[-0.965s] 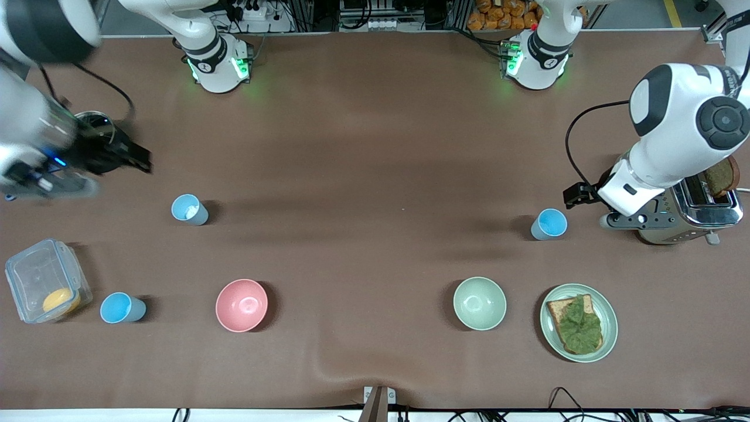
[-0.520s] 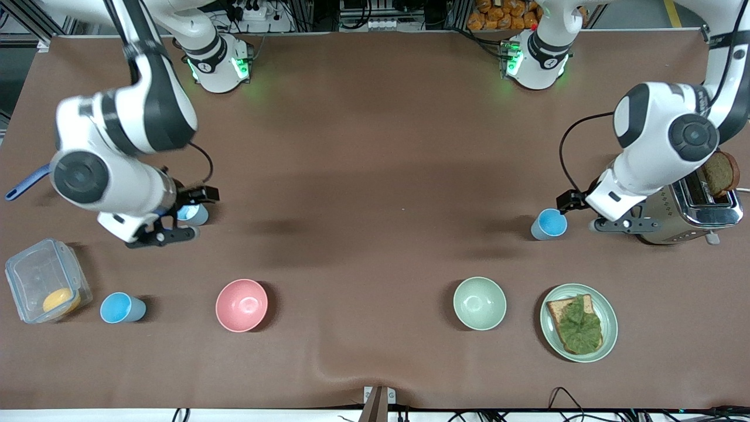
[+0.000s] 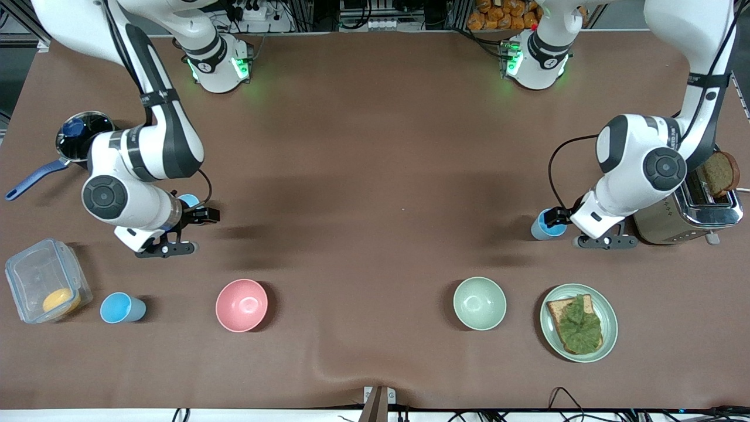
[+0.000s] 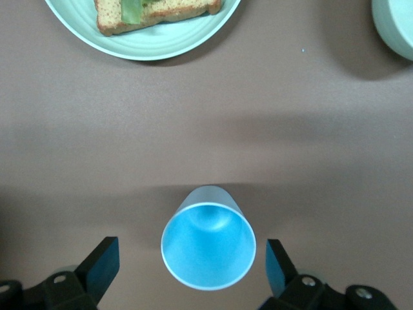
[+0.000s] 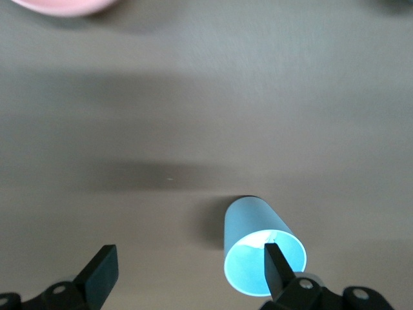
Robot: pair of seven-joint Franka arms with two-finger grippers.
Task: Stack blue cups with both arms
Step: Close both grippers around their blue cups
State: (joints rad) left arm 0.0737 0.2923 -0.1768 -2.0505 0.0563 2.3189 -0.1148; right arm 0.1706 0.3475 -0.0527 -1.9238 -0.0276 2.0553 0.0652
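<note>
I'm seeing a third blue cup (image 3: 121, 308) sitting untouched beside the clear container (image 3: 45, 280), toward the right arm's end. My right gripper (image 5: 187, 274) is hanging spread wide over its blue cup (image 5: 261, 252), one finger (image 5: 276, 270) overlapping the rim, nothing grasped. Moving down, the left gripper (image 4: 191, 266) is sitting released around the other blue cup (image 4: 208, 246), fingers apart from its walls, near the sandwich plate (image 4: 148, 44).
</note>
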